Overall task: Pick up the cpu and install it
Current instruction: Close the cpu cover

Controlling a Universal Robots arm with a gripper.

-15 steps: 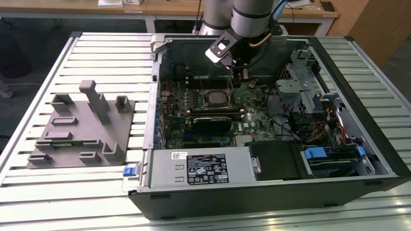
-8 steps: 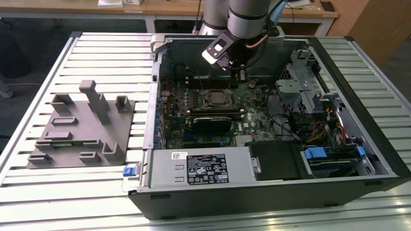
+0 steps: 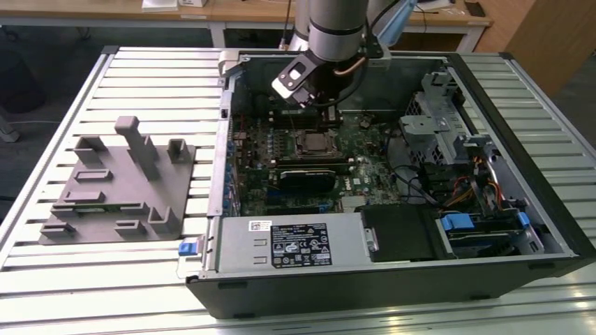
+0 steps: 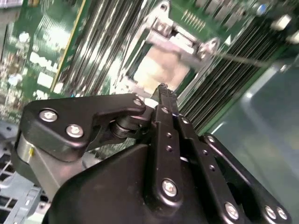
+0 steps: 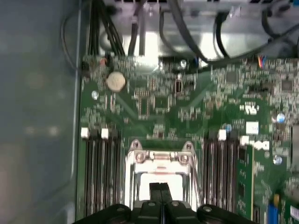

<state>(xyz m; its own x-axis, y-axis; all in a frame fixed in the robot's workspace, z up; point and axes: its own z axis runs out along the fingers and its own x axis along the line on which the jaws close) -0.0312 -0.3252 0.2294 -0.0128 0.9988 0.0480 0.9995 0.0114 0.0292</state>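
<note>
Above the middle of the green board (image 5: 187,112) inside the open computer case (image 3: 419,294), my claw (image 5: 161,187) hangs with its two black fingers (image 4: 164,100) pressed together, holding nothing. Just under their tips the cpu (image 5: 140,184) lies flat as a pale square within the metal socket frame (image 5: 161,157), between the rows of memory slots (image 5: 98,172). Whether the tips touch it I cannot tell.

Single arm (image 3: 333,28) hanging steeply down from above, wrist (image 3: 303,77) tilted, jaws pressed together, tips pointing downward
</note>
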